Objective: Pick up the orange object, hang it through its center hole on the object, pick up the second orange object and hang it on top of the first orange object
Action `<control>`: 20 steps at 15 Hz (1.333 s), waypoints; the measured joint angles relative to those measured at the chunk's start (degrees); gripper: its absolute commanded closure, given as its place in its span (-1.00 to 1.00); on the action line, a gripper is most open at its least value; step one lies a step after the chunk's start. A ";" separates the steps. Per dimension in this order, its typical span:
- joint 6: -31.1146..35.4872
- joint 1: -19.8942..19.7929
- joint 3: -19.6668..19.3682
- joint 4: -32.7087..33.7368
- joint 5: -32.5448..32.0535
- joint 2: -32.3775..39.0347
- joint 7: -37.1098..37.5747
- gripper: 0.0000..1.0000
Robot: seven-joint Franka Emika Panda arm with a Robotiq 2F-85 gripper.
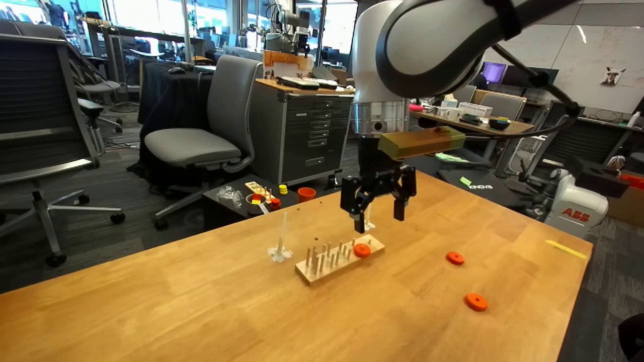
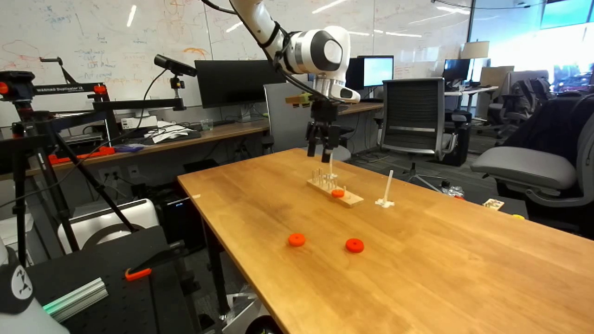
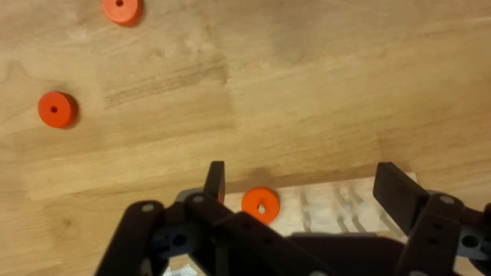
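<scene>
- Orange ring [image 3: 253, 206]: threaded on a peg [image 3: 261, 209] of the rack [image 3: 290, 207], six o'clock in wrist view; hanging seems done.
- Loose ring [image 3: 60, 111], ten o'clock from it; another ring [image 3: 123, 13], eleven: one stacking left.
- My gripper [image 1: 379, 224]: spread, empty, above the rack.

Daylight: in both exterior views, clear glass windows [image 1: 143, 20] are burning out to white near the top.
Glare: in an exterior view, thin streaks are crossing the top of a broad white whiteboard [image 2: 171, 32].
Wrist view: light is appearing dimmer, yellower; two round orange discs [image 3: 61, 111] at upper left are casting soft shadows rightward on a brown wooden table [image 3: 299, 107].
Focus: a black angular gripper [image 3: 301, 165] is showing blurred in the lower foreground; a pale rectangular wooden rack [image 3: 322, 207] is showing smeared detail.
</scene>
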 measured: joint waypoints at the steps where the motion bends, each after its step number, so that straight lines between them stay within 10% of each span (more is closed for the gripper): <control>1: -0.10 0.44 0.04 -2.74 -0.68 -1.70 0.02 -1.00; 12: 3.69 -2.40 -1.72 -35.68 -6.79 -13.49 0.84 -1.00; 20: 5.27 -3.46 -1.49 -37.72 -7.37 -13.80 1.05 -1.00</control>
